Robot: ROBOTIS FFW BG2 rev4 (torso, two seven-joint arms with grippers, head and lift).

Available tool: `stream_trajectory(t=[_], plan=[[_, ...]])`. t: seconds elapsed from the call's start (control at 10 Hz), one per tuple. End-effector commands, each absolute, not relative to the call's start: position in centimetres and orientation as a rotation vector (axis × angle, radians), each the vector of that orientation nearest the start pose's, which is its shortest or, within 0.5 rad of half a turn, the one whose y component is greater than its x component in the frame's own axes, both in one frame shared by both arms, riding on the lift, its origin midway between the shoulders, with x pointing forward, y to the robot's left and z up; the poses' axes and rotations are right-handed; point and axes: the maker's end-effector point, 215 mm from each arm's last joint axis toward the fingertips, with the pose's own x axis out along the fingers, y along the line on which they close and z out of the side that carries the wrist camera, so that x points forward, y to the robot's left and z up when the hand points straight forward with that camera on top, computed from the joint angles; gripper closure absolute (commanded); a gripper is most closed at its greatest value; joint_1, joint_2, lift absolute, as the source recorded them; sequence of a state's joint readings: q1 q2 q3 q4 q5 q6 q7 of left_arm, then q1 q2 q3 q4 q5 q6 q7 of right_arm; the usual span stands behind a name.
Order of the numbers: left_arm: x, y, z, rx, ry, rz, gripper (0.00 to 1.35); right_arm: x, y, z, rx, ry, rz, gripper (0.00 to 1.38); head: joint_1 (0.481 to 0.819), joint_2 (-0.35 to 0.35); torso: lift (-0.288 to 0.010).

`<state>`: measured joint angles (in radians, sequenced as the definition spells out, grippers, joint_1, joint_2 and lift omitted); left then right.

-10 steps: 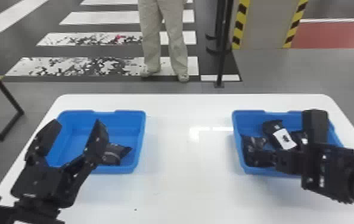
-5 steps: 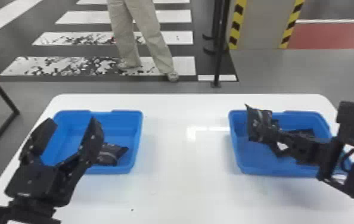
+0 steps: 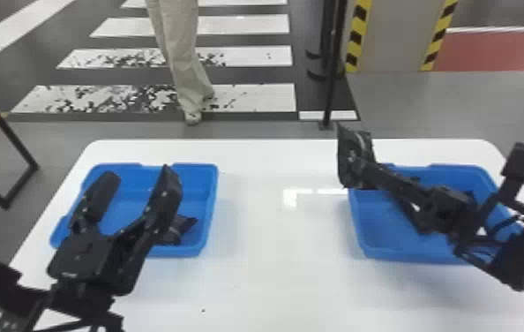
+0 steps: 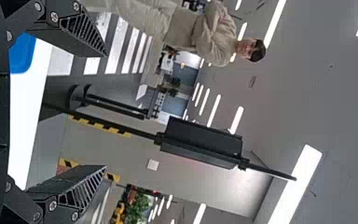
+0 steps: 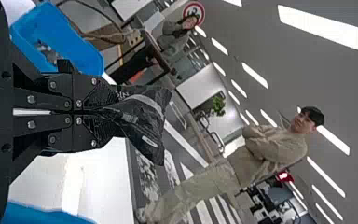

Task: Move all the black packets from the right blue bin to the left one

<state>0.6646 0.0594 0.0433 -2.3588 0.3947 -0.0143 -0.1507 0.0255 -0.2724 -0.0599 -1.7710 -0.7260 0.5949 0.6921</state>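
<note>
Evidently, my right claw (image 5: 103, 113) pinches a black packet (image 5: 144, 123) | held high beside the right blue bin (image 3: 424, 256), likely for wall clearance | my left claw (image 3: 138, 174) gapes, probably idle, near the left blue bin (image 3: 213, 194), where another packet (image 3: 182, 226) lies.

Two solid blue bins, the left bin (image 3: 191, 167) and the right bin (image 3: 411, 255), on a glossy white surface (image 3: 265, 269). The left hand (image 3: 140, 173) and right hand (image 3: 364, 173) are black. The raised packet (image 3: 348, 154) is shiny black with a pale grey band. Beyond, a crosswalk (image 3: 252, 98) has white stripes on dark grey, the near ones flecked dark; a greyish pillar (image 3: 395, 37) has yellow-and-black striped edges; far right, a floor patch (image 3: 495, 53) is dull red.
</note>
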Motion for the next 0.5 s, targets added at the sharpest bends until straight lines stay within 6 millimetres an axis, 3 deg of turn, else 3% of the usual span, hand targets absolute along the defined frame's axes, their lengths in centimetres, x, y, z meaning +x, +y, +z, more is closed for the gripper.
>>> stream_trajectory(t=[0.0, 0.2, 0.4], plan=[[40.6, 19.0, -21.2, -0.370, -0.146, -0.245, 0.19, 49.3, -8.5, -30.4, 0.553, 0.264, 0.951, 1.13, 0.695, 0.090, -0.140], [40.8, 16.6, -20.8, -0.393, -0.125, -0.311, 0.20, 47.8, -3.5, -30.0, 0.562, 0.291, 1.056, 1.13, 0.695, 0.124, -0.140], [40.8, 14.9, -21.7, -0.412, -0.079, -0.355, 0.20, 46.3, 0.4, -29.0, 0.553, 0.299, 1.141, 1.13, 0.695, 0.164, -0.140]])
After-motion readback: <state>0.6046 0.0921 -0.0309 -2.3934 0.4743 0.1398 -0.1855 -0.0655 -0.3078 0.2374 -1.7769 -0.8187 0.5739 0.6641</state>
